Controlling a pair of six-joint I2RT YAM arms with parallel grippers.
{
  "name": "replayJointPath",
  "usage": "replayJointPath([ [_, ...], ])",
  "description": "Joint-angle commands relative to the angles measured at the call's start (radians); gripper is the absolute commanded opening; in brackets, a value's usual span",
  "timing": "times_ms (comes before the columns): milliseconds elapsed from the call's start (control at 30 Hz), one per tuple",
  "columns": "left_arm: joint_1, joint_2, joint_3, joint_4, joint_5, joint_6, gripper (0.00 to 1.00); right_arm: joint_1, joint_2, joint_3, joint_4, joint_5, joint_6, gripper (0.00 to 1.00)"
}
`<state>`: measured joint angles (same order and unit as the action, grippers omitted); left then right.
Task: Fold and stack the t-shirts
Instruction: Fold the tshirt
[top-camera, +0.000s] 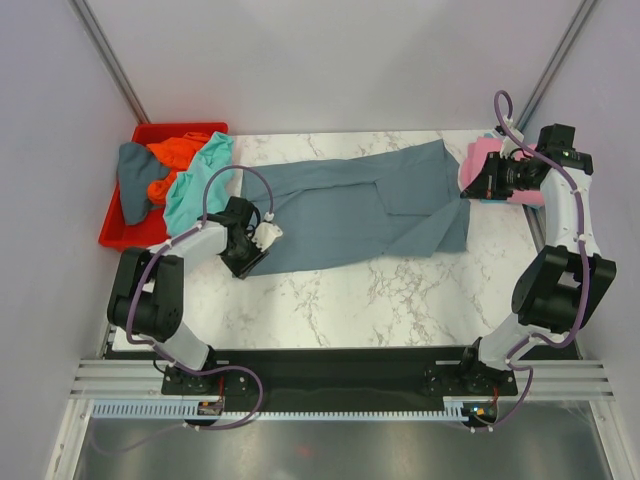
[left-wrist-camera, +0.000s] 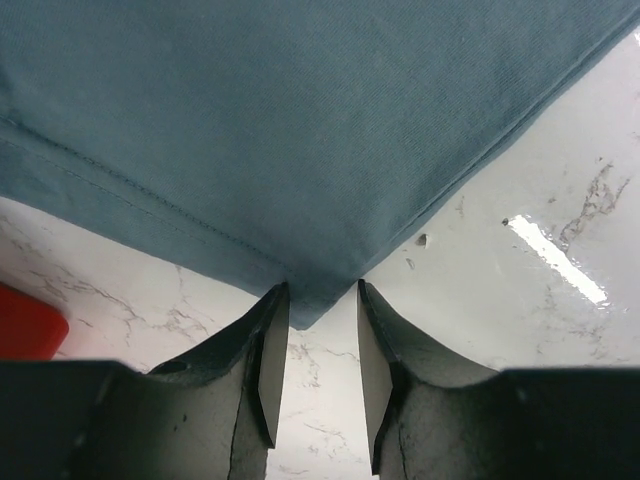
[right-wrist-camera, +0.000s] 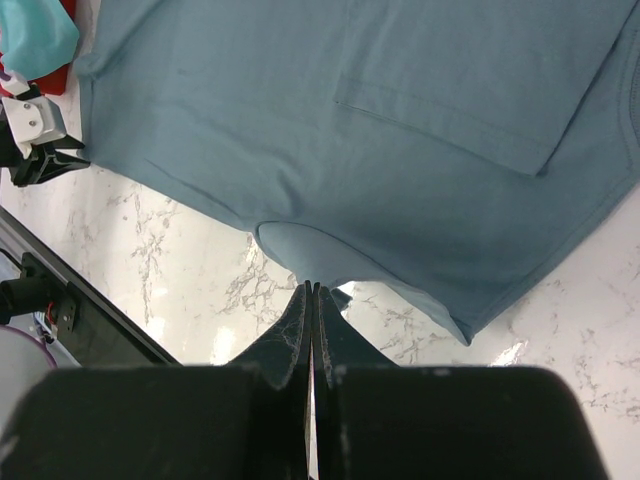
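A large slate blue-grey t-shirt (top-camera: 350, 205) lies spread across the marble table (top-camera: 350, 300). My left gripper (top-camera: 250, 263) is at its near left corner. In the left wrist view this gripper (left-wrist-camera: 322, 300) is open, and the shirt's corner (left-wrist-camera: 320, 290) lies on the table just between the fingertips. My right gripper (top-camera: 468, 188) is at the shirt's right edge, in front of a pink t-shirt (top-camera: 481, 153). Its jaws (right-wrist-camera: 313, 288) are shut, pinching a raised fold of the blue-grey shirt (right-wrist-camera: 300, 250). Teal (top-camera: 195, 185) and orange (top-camera: 175, 155) t-shirts hang out of the bin.
A red plastic bin (top-camera: 113, 232) stands at the table's far left corner with a dark grey-blue cloth (top-camera: 130, 180) in it. Grey walls close in on both sides. The black arm-base rail (top-camera: 340, 365) runs along the near edge.
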<state>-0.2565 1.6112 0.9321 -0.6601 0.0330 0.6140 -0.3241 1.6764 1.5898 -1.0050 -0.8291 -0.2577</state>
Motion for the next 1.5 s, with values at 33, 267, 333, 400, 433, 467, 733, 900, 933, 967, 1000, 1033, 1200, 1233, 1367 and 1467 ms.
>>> replayJointPath([
  [33, 0.005, 0.003, -0.01, 0.004, 0.03, 0.02, 0.4, -0.004, -0.009, 0.038, 0.02, -0.001, -0.008, 0.0],
  [267, 0.006, 0.012, -0.019, 0.001, 0.044, 0.01, 0.12, -0.004, 0.006, 0.064, 0.02, 0.004, -0.005, 0.0],
  [333, 0.006, 0.006, -0.016, -0.006, 0.047, 0.007, 0.02, -0.004, 0.006, 0.07, 0.019, 0.004, -0.005, 0.0],
  [400, 0.007, -0.005, -0.006, -0.01, 0.045, 0.006, 0.02, -0.004, -0.001, 0.079, 0.019, 0.013, -0.003, 0.0],
  [433, 0.007, -0.022, -0.001, -0.012, 0.044, 0.006, 0.02, -0.004, -0.004, 0.081, 0.022, 0.016, -0.003, 0.0],
  [467, 0.008, -0.031, 0.005, -0.016, 0.038, 0.01, 0.02, -0.004, -0.01, 0.081, 0.023, 0.021, -0.005, 0.0],
  [733, 0.008, -0.094, 0.16, -0.065, 0.056, 0.047, 0.02, -0.004, -0.004, 0.127, 0.055, 0.028, 0.037, 0.0],
  [900, 0.008, -0.048, 0.283, -0.111, 0.067, 0.052, 0.02, -0.004, 0.023, 0.173, 0.069, 0.051, 0.051, 0.0],
  [933, 0.008, -0.04, 0.298, -0.116, 0.068, 0.055, 0.02, -0.004, 0.029, 0.189, 0.078, 0.051, 0.06, 0.0],
  [967, 0.008, -0.024, 0.325, -0.121, 0.07, 0.058, 0.02, -0.004, 0.045, 0.197, 0.08, 0.053, 0.064, 0.0],
  [1000, 0.008, -0.016, 0.336, -0.128, 0.071, 0.058, 0.02, -0.004, 0.054, 0.205, 0.085, 0.051, 0.069, 0.0],
  [1033, 0.008, -0.005, 0.35, -0.128, 0.07, 0.058, 0.02, -0.004, 0.063, 0.22, 0.092, 0.053, 0.077, 0.0],
  [1200, 0.016, 0.061, 0.439, -0.139, 0.074, 0.036, 0.02, -0.001, 0.147, 0.283, 0.109, 0.064, 0.086, 0.0],
  [1233, 0.02, 0.082, 0.451, -0.139, 0.074, 0.027, 0.02, 0.002, 0.164, 0.312, 0.114, 0.067, 0.087, 0.0],
  [1367, 0.04, 0.156, 0.523, -0.139, 0.065, 0.009, 0.02, 0.023, 0.273, 0.395, 0.124, 0.105, 0.086, 0.0],
  [1467, 0.062, 0.219, 0.582, -0.139, 0.059, -0.003, 0.02, 0.042, 0.348, 0.466, 0.132, 0.128, 0.09, 0.0],
])
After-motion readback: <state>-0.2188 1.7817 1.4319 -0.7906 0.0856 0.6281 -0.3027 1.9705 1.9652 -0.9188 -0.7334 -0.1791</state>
